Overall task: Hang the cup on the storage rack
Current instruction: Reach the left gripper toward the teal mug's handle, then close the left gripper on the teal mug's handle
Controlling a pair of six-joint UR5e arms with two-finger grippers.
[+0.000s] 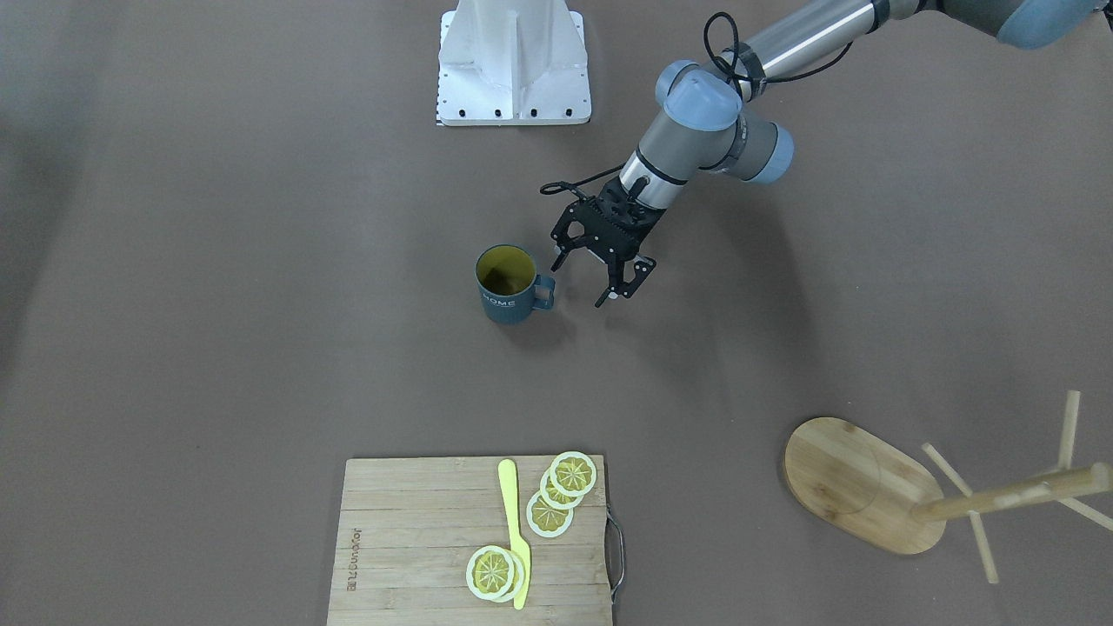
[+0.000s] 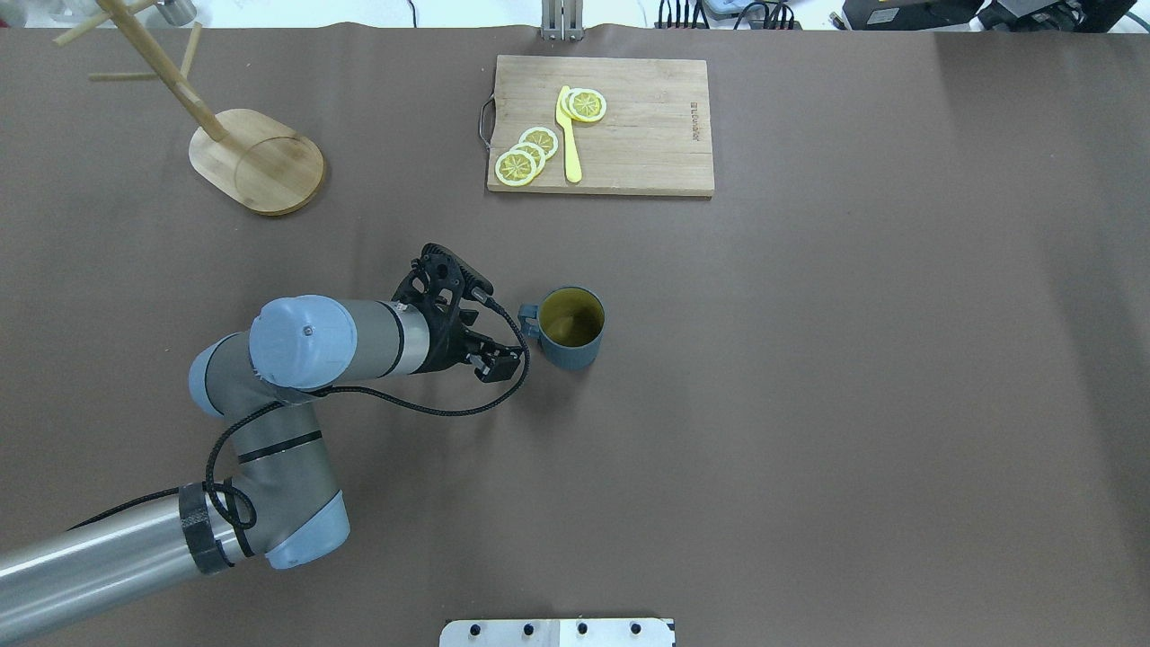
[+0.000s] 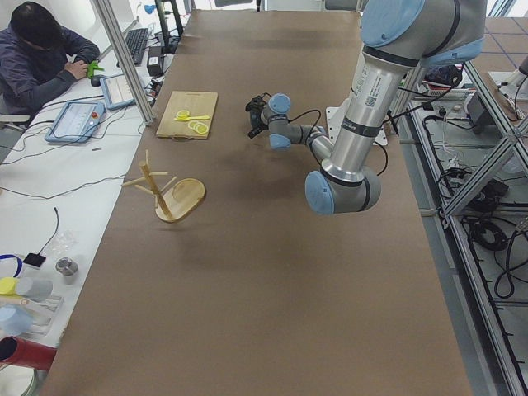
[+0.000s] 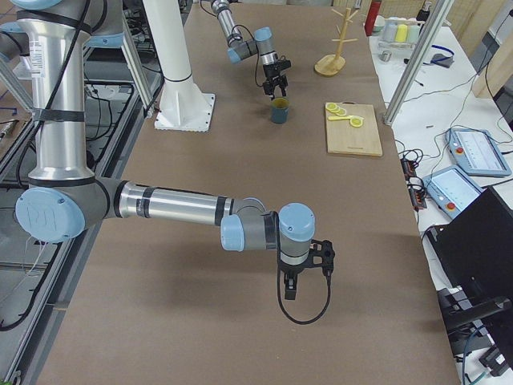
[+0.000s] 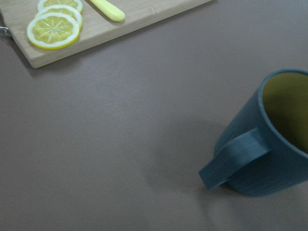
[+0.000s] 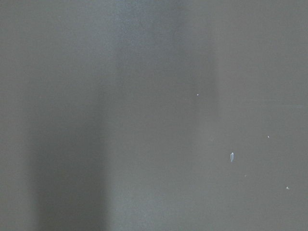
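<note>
The brown table (image 2: 809,404) carries everything. My left arm (image 2: 305,341) reaches in toward its middle. The cutting board (image 2: 629,153) lies against the far edge, about midway along, and has no part in my job. The rack (image 2: 256,162) stands upright near the far left corner, well apart from the cup, so a carry lies ahead once I have a hold.

The cup (image 1: 507,291) stands mouth up near the table's middle, with its handle (image 1: 544,293) turned toward my left gripper (image 1: 589,276). I judge that is why I come in from this side. That gripper hangs just beside the handle, jaws apart, holding nothing.

My right gripper (image 4: 290,289) hovers toward the table's right end. It shows only from the side, so I cannot tell whether its jaws are apart or together.

Lemon slices (image 2: 530,153) and a yellow knife (image 2: 569,135) rest on the board.
</note>
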